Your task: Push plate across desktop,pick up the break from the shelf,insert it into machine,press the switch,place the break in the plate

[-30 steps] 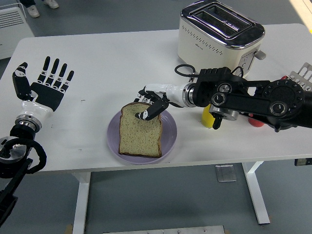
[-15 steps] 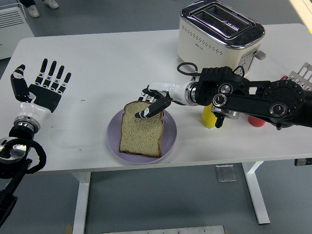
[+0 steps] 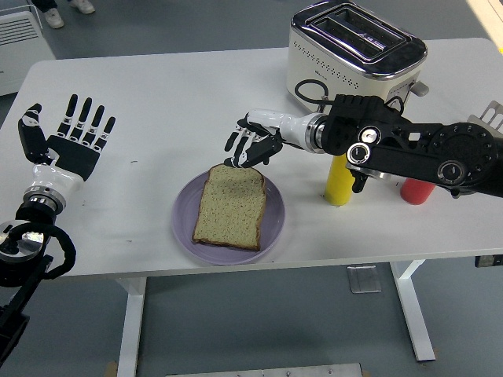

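Observation:
A slice of bread (image 3: 230, 206) lies flat on the lilac plate (image 3: 184, 224) near the table's front edge. My right hand (image 3: 251, 147) hovers just above and behind the bread's far edge, fingers partly curled, holding nothing. The cream toaster (image 3: 352, 56) stands at the back right with both slots empty. My left hand (image 3: 69, 141) is held open above the far left of the table, palm up and fingers spread.
A yellow bottle (image 3: 339, 181) and a red bottle (image 3: 415, 191) stand right of the plate, partly hidden by my right forearm (image 3: 409, 149). A metal rack (image 3: 489, 118) shows at the right edge. A black cord (image 3: 310, 88) loops beside the toaster.
My right hand has let go of the bread and risen up and back from it. The bread now lies flat on the plate. The left hand has barely moved.

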`<state>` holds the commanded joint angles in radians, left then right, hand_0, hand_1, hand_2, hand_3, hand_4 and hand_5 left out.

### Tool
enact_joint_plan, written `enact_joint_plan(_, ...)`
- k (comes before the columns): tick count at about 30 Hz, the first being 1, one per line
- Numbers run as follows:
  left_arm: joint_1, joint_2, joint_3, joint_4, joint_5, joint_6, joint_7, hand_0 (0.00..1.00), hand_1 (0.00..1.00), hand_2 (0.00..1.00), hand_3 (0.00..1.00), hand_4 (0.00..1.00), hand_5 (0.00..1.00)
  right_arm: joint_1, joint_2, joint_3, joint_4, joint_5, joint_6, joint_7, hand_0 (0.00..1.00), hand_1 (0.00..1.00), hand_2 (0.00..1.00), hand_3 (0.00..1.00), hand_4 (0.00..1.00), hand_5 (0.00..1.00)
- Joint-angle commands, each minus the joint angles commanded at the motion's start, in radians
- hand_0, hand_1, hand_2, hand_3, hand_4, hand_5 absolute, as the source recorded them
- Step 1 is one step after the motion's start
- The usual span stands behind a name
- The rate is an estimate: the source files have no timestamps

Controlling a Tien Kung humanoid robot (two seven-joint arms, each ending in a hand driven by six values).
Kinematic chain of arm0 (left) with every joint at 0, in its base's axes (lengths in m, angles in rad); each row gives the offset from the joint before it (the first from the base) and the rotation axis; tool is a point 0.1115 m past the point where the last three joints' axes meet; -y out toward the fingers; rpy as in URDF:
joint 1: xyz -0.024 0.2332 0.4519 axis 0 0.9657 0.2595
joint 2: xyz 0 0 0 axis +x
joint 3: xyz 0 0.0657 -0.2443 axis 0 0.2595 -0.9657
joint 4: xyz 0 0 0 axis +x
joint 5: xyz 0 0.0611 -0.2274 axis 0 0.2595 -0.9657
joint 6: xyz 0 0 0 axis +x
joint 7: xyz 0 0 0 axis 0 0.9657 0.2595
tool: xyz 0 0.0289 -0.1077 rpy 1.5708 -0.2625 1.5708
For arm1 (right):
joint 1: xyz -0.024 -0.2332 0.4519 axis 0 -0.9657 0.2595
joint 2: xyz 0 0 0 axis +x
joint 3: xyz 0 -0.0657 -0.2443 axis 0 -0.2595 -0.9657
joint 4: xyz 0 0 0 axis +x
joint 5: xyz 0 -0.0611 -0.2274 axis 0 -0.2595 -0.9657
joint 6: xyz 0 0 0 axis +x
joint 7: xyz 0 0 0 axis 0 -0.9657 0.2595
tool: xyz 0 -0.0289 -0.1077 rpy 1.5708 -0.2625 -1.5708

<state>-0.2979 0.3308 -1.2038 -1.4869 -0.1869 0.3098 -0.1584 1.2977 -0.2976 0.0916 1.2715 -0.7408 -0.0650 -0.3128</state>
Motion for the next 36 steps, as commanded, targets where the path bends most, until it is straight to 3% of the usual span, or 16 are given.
enact_joint_plan(9, -0.003, 0.000, 0.003, -0.008, 0.002, 0.000, 0.001, 0.825, 0.753, 0.725, 0.692, 0.630, 0.998, -0.011, -0.026, 0.077, 0.009, -0.026, -0.010, 0.006, 0.367, 0.537, 0.554, 0.528, 0.727, 0.298)
enact_joint_plan(10, -0.003, 0.000, 0.003, -0.010, 0.003, 0.000, 0.001, 0.824, 0.753, 0.725, 0.690, 0.632, 0.998, -0.015, -0.031, 0.090, 0.014, -0.031, -0.011, 0.007, 0.427, 0.547, 0.554, 0.528, 0.724, 0.296)
enact_joint_plan(12, -0.002, 0.000, 0.003, -0.013, 0.003, 0.000, 0.001, 0.824, 0.753, 0.725, 0.690, 0.632, 0.998, -0.022, -0.040, 0.114, 0.024, -0.039, -0.011, 0.007, 0.427, 0.547, 0.554, 0.528, 0.724, 0.296)
enact_joint_plan(20, 0.003, 0.002, -0.004, -0.036, 0.002, 0.004, 0.000, 0.824, 0.753, 0.725, 0.691, 0.632, 0.998, -0.105, -0.093, 0.282, 0.116, -0.053, -0.043, 0.009, 0.476, 0.551, 0.555, 0.527, 0.724, 0.295)
enact_joint_plan(27, 0.007, 0.003, -0.009, -0.061, -0.001, 0.008, -0.001, 0.824, 0.753, 0.725, 0.690, 0.632, 0.998, -0.205, -0.135, 0.430, 0.210, -0.021, -0.126, 0.044, 0.498, 0.553, 0.556, 0.527, 0.718, 0.290)
enact_joint_plan(34, 0.013, 0.007, -0.017, -0.092, -0.008, 0.014, -0.002, 0.824, 0.753, 0.724, 0.690, 0.633, 0.998, -0.337, -0.186, 0.587, 0.309, 0.129, -0.266, 0.158, 0.518, 0.555, 0.555, 0.527, 0.715, 0.286)
enact_joint_plan(35, 0.013, 0.007, -0.018, -0.096, -0.010, 0.015, -0.002, 0.824, 0.753, 0.724, 0.690, 0.634, 0.998, -0.355, -0.192, 0.608, 0.319, 0.158, -0.284, 0.178, 0.589, 0.585, 0.556, 0.527, 0.716, 0.293)
enact_joint_plan(36, 0.014, 0.007, -0.020, -0.101, -0.011, 0.015, -0.002, 0.824, 0.753, 0.724, 0.690, 0.634, 0.998, -0.373, -0.199, 0.629, 0.330, 0.189, -0.302, 0.198, 0.589, 0.585, 0.556, 0.527, 0.716, 0.293)
